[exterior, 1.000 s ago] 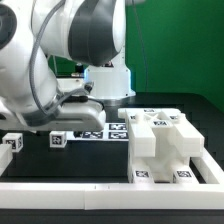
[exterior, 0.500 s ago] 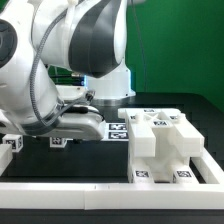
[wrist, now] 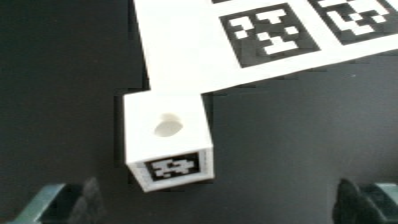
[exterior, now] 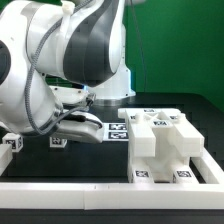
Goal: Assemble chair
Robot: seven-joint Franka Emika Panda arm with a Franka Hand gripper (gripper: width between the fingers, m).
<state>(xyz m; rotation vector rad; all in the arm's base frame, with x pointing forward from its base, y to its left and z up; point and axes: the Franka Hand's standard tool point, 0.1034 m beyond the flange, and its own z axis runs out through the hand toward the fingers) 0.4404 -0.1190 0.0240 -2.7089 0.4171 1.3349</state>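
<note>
Lying untouched near the wide-open, empty end effector [wrist: 214, 205]: a small white chair piece [wrist: 169, 140].

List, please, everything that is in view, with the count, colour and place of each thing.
chair body: one, white, tagged, joined pieces at the exterior view's right
edge block: one, white, tagged, at the exterior view's left edge
holed block: one, white, tagged, on the table just off a corner of the marker board
marker board: one, white with black tags, flat on the table beside the chair body
rail: one, white, along the front of the exterior view
table: one, black, under everything
backdrop: one, green, behind the scene
arm: one, white and grey, fills the exterior view's left
claw: one, dark fingers, open, above the holed block, holding nothing
</note>
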